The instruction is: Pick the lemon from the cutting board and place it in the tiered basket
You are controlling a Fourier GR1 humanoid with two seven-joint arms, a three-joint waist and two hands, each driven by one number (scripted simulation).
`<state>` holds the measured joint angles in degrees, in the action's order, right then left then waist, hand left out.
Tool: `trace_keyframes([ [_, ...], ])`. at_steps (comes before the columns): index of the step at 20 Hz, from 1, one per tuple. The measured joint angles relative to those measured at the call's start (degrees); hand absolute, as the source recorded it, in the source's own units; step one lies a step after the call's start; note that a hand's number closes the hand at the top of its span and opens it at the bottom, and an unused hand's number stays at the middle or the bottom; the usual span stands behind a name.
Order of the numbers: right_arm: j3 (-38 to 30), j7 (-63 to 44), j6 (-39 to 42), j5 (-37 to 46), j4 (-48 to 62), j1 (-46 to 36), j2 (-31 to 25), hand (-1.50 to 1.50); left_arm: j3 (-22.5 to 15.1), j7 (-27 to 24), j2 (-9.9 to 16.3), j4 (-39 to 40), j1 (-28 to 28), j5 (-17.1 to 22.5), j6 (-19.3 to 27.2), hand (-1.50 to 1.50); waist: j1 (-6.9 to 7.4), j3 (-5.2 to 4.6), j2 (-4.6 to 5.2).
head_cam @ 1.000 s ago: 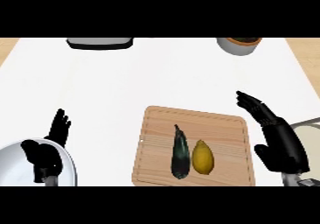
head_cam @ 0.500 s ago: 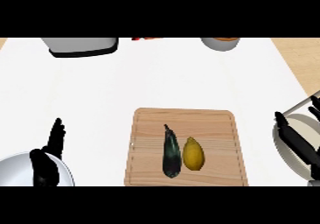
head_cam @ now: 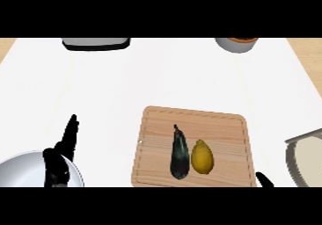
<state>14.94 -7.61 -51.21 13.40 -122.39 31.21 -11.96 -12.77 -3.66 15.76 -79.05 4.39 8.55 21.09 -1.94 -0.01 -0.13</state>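
Lemon (head_cam: 203, 157) sits on the board (head_cam: 219, 124), right beside an eggplant (head_cam: 179, 153) — nothing's touching it. Left hand (head_cam: 62, 151) is open and empty at lower left; right hand (head_cam: 264, 179) barely shows — can't tell its state.

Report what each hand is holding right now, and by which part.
Nothing is held. The left hand is open, fingers straight, beside the cutting board. Only a tip of the right hand shows, holding nothing visible. The lemon lies untouched beside the eggplant.

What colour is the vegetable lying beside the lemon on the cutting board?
Very dark, nearly black eggplant, seen in the head view.
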Motion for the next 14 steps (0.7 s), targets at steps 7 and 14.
trace_keyframes([
  [7, 6.05, -14.4, 7.42, 13.18, -4.71, 12.4, -9.05, -1.5, -1.36, 0.11, -0.46, -0.71, -1.57, -0.53, -0.85, 0.0, 1.99, -0.41, 0.94],
  [14, 6.63, -31.31, 14.95, 29.22, -9.72, 17.23, -10.97, -1.5, -2.24, -0.64, -0.97, -0.82, -2.57, -0.65, -2.86, 0.0, 3.67, -0.5, 1.41],
])
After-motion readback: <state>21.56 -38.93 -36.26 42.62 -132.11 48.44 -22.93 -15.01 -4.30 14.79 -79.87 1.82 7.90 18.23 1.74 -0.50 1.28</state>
